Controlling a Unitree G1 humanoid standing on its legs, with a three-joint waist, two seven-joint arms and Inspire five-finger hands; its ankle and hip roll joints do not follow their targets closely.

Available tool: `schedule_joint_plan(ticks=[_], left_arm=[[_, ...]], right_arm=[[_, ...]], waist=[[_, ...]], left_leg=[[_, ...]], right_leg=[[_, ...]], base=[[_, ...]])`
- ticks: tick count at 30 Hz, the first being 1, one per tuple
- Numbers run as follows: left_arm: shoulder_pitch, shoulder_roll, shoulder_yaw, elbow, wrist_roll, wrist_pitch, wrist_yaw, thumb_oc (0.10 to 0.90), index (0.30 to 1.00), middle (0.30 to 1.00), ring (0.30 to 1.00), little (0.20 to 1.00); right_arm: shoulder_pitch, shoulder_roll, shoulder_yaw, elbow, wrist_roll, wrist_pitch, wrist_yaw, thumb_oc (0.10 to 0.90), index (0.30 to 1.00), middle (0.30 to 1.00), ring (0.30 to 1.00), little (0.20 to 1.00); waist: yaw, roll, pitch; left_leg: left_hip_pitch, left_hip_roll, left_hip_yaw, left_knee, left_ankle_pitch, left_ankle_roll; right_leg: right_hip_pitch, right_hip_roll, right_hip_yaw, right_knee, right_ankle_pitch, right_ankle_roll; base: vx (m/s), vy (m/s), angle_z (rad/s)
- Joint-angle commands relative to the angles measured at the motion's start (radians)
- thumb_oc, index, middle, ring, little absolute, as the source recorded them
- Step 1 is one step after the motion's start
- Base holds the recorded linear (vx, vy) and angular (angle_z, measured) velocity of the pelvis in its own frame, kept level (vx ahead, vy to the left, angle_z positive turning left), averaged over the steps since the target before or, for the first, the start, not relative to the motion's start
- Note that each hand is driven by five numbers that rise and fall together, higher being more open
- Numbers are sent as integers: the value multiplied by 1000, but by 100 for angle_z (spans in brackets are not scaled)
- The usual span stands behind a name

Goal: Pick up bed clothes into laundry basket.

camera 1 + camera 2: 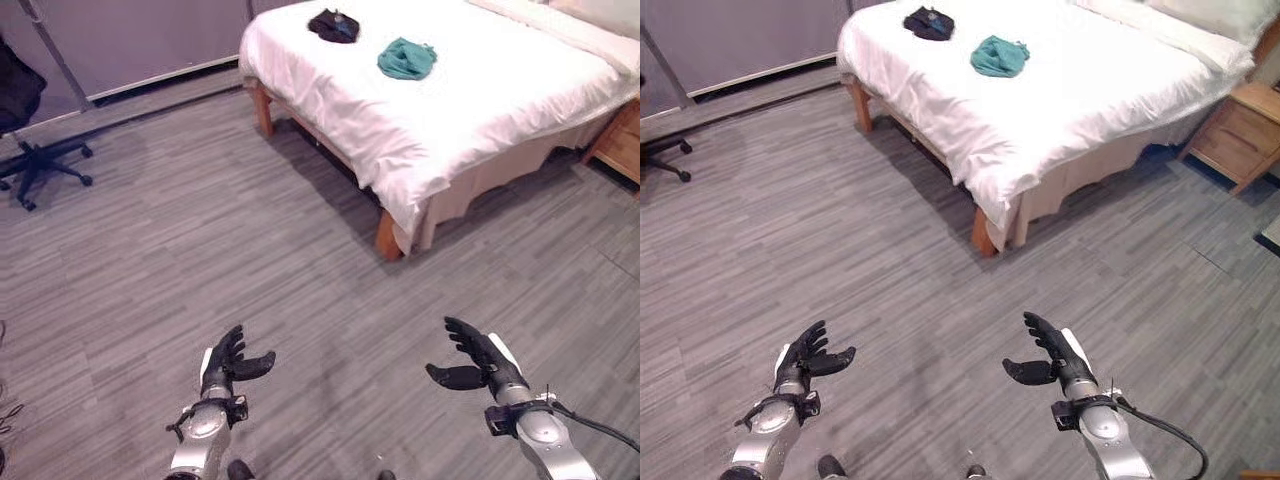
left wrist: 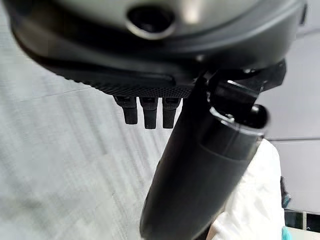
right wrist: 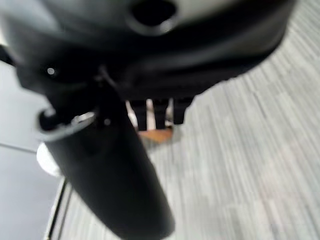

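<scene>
- Left hand (image 1: pixel 228 365): raised over the grey plank floor (image 1: pixel 200 250) at the lower left of the head views, forearm reaching forward. Fingers are straight and spread, thumb standing out toward the other hand. It holds nothing and touches nothing.
- Right hand (image 1: pixel 478 360): raised at a like height at the lower right, palm facing inward toward the left hand. Fingers are extended, thumb set apart from them; wide and empty.
- The two hands stand well apart from each other, both short of the bed (image 1: pixel 450 100).
- Bed: white cover, wooden legs, standing at the upper right, well ahead of both hands.
- Teal garment (image 1: pixel 405 58): lies crumpled on the white cover, near the middle of the bed's visible top.
- Dark garment (image 1: pixel 334 25): lies bunched on the cover near the bed's far left corner, apart from the teal garment.
- Wooden nightstand (image 1: pixel 1235 135): stands just beside the bed on its right side.
- Office chair (image 1: pixel 40 165): its dark star base rests on the floor at the far left, well apart from the bed.
</scene>
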Motion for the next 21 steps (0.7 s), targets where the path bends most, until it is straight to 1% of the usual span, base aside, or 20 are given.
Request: schedule_joint_plan(ticks=[1,2,3,4,5,6,7,8,9,10,11,12,13,14,15,16,18,19,20,21], left_arm=[[-84,69,23,-96,50,-106,24,800,900,900,900,900],[-85,70,24,-96,50,-106,24,800,900,900,900,900],[-84,81,22,-107,60,-98,22,800,900,900,900,900],[-85,83,23,-110,61,-96,20,800,900,900,900,900],[-92,85,22,-110,63,-93,22,800,900,900,900,900],[-104,89,19,-101,75,-89,26,800,900,900,900,900],[-120,89,16,-91,74,-87,26,800,900,900,900,900],[-129,87,19,-92,68,-90,23,800,900,900,900,900],[-129,87,20,-92,67,-90,23,800,900,900,900,900],[-129,86,20,-104,48,-101,7,800,900,900,900,900],[-128,85,21,-104,47,-101,6,800,900,900,900,900],[-142,74,15,-85,41,-104,3,800,900,900,900,900],[-142,74,15,-85,41,-104,3,800,900,900,900,900],[-152,67,12,-70,46,-105,2,800,900,900,900,900],[-184,47,-6,-47,72,-105,3,800,900,900,900,900],[-198,35,-7,-44,77,-105,2,800,900,900,900,900],[-210,19,-23,-50,90,-102,3,800,900,900,900,900],[-204,9,-33,-53,91,-99,-4,800,900,900,900,900],[-195,0,-39,-55,94,-98,-7,800,900,900,900,900],[-190,-13,-51,-54,87,-100,-6,800,900,900,900,900]], right_arm=[[-140,-27,-15,-90,19,-110,-46,800,900,900,900,900],[-141,-27,-14,-90,19,-110,-46,800,900,900,900,900],[-152,-19,7,-111,-4,-102,-46,800,900,900,900,900],[-159,-11,16,-118,-7,-99,-43,800,900,900,900,900],[-165,-1,21,-122,-2,-100,-44,800,900,900,900,900],[-166,10,28,-117,4,-101,-44,800,900,900,900,900],[-168,16,38,-120,6,-100,-38,800,900,900,900,900],[-168,17,43,-127,9,-98,-28,800,900,900,900,900],[-168,16,43,-128,9,-98,-28,800,900,900,900,900],[-155,0,50,-159,13,-100,-7,800,900,900,900,900],[-155,-1,50,-160,13,-99,-7,800,900,900,900,900],[-141,-16,43,-180,15,-102,-3,800,900,900,900,900],[-141,-16,43,-180,15,-102,-3,800,900,900,900,900],[-135,-16,34,-189,25,-109,-1,800,900,900,900,900],[-112,-22,16,-211,26,-112,-3,800,900,900,900,900],[-107,-25,10,-222,25,-117,-6,800,900,900,900,900],[-89,-36,-14,-246,19,-116,-11,800,900,900,900,900],[-71,-43,-32,-253,19,-114,-9,800,900,900,900,900],[-54,-53,-49,-255,27,-113,-7,800,900,900,900,900],[-35,-60,-67,-261,48,-119,-3,800,900,900,900,900]], waist=[[30,27,-57],[32,22,-59],[12,31,-43],[3,39,-34],[-12,42,-20],[-25,54,-10],[-42,64,0],[-53,71,5],[-53,71,6],[-77,89,17],[-79,91,16],[-118,100,22],[-118,100,23],[-143,93,14],[-172,101,0],[-178,94,-6],[-183,103,-19],[-186,108,-25],[-190,115,-34],[-207,121,-43]], left_leg=[[-52,-49,-14,26,-34,22],[-52,-56,-9,23,-35,26],[-12,-157,-14,-13,-74,92],[20,-194,-17,-40,-87,116],[53,-229,-17,-71,-93,134],[79,-245,-25,-90,-106,147],[107,-258,-33,-117,-108,153],[137,-273,-33,-142,-114,155],[140,-275,-33,-145,-114,155],[185,-296,-36,-179,-131,149],[186,-294,-38,-181,-131,149],[231,-310,-53,-207,-153,143],[231,-310,-53,-207,-153,142],[260,-328,-55,-216,-175,133],[306,-336,-72,-218,-212,110],[327,-346,-68,-218,-224,102],[348,-347,-73,-218,-241,91],[367,-348,-84,-218,-251,89],[376,-341,-96,-199,-253,85],[361,-321,-104,-96,-242,59]], right_leg=[[-48,-188,54,372,75,31],[-56,-196,61,379,76,36],[-149,-246,127,551,222,38],[-196,-260,152,620,236,43],[-246,-257,193,690,239,50],[-286,-238,204,733,224,50],[-338,-205,217,764,175,43],[-377,-191,207,766,145,42],[-377,-192,207,769,142,41],[-437,-168,171,707,108,43],[-435,-167,168,705,107,42],[-486,-96,183,622,82,46],[-485,-96,183,622,82,46],[-512,-52,193,492,80,51],[-490,-6,153,251,123,63],[-517,-13,118,200,151,67],[-523,-33,26,176,173,70],[-504,-38,-9,190,165,68],[-480,-29,-16,195,150,56],[-447,4,4,184,144,33]], base=[[269,382,22],[301,469,41],[302,492,45],[401,605,92],[311,384,90],[337,299,74],[373,217,9],[258,115,-2],[378,107,6],[251,56,19],[474,54,19],[231,-8,15],[400,-57,20],[498,-128,42],[623,-189,34],[561,-187,35],[363,-156,44],[380,-189,38],[416,-277,25],[416,-327,18]])
